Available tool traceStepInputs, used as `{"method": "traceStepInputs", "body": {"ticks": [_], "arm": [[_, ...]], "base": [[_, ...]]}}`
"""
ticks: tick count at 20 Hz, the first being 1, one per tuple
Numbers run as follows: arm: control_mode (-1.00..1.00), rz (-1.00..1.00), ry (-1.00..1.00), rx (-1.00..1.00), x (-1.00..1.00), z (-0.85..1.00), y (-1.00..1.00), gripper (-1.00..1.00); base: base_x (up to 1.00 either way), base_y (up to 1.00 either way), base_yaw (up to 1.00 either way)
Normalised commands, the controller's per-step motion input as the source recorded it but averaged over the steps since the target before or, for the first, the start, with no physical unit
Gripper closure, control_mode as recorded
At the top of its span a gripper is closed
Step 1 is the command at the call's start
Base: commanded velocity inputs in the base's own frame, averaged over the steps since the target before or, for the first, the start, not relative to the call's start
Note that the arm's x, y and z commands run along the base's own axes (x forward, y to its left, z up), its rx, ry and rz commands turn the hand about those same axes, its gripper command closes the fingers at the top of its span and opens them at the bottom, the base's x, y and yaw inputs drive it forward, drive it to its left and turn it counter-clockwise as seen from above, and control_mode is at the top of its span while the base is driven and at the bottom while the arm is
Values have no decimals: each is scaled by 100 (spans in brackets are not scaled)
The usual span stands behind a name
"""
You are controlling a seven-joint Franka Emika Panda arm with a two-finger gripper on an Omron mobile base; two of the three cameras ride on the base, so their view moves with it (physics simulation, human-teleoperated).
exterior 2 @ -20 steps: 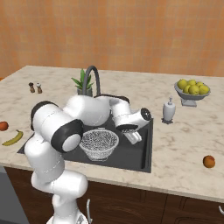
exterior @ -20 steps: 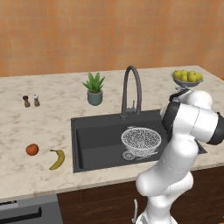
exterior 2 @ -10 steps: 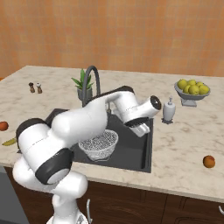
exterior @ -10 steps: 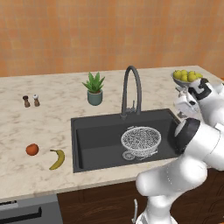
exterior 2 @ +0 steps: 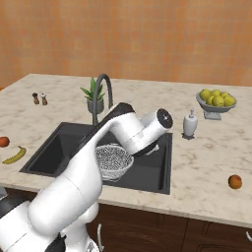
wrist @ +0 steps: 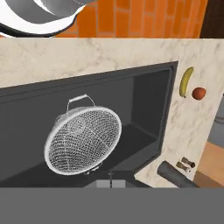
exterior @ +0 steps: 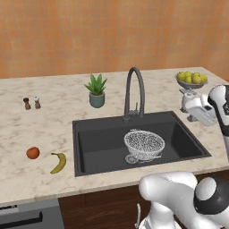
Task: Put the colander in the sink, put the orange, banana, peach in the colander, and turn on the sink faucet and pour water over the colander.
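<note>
At lower left of the left base view, the orange-red fruit (exterior: 32, 153) and the banana (exterior: 58, 162) lie near each other on the counter (exterior: 44, 129). Centre frame, the colander (exterior: 144, 144) sits in the sink (exterior: 89, 147), below the sink faucet (exterior: 134, 91). At right edge, the gripper (exterior: 184, 99) is closed together, empty, above the right part of the sink.

Left base view sits behind the arm's left, looking forward and down at the counter (exterior: 53, 112), the sink (exterior: 94, 147) dead centre. Right base view takes the same counter from the other side, sink (exterior 2: 54, 147) shifted left. Both share basin, faucet (exterior: 134, 91) and colander (exterior: 144, 144). Hand view is closest, rolled, looking down into the sink (wrist: 144, 105) at the colander (wrist: 83, 141).
</note>
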Motion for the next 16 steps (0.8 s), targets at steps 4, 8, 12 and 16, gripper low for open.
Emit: {"method": "traceStepInputs", "body": {"ticks": [4, 8, 12, 16], "arm": [[-100, 3, 16, -13, -38, 51, 96, 100], [-100, 9, 7, -10, -61, 36, 86, 100], [-100, 14, 3, -6, -61, 21, 80, 100], [-100, 15, 5, -9, -55, 14, 94, 100]], "base": [[0, 0, 0], [0, 0, 0], [0, 0, 0], [0, 0, 0]]}}
